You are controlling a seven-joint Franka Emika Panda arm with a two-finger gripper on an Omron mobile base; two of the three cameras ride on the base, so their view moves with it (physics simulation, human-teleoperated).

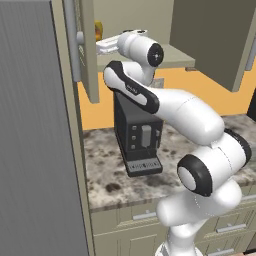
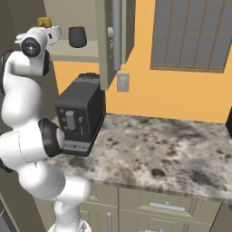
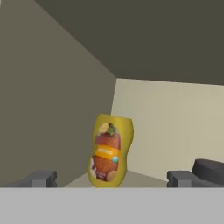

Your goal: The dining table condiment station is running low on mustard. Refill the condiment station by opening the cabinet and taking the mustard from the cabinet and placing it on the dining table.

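Note:
The cabinet (image 1: 88, 55) stands open, both doors swung out. Inside it, upright on the shelf near the back corner, is the mustard (image 3: 110, 151), a yellow bottle with a reddish label. It is also the yellow shape past the left door (image 1: 98, 29) and above the hand (image 2: 44, 21). My gripper (image 3: 111, 179) reaches into the cabinet at shelf height, open, its fingertips (image 3: 40, 178) wide to either side and short of the bottle, holding nothing. From the base cameras the hand (image 1: 103, 47) (image 2: 55, 33) sits just in front of the mustard. The dining table is out of view.
A dark cup (image 2: 77, 36) (image 3: 210, 169) stands on the same shelf to the right of the mustard. Below, a black coffee machine (image 1: 137, 131) (image 2: 79, 115) sits on the stone worktop (image 2: 172, 149) over drawers. A tall grey panel (image 1: 35, 150) stands to the left.

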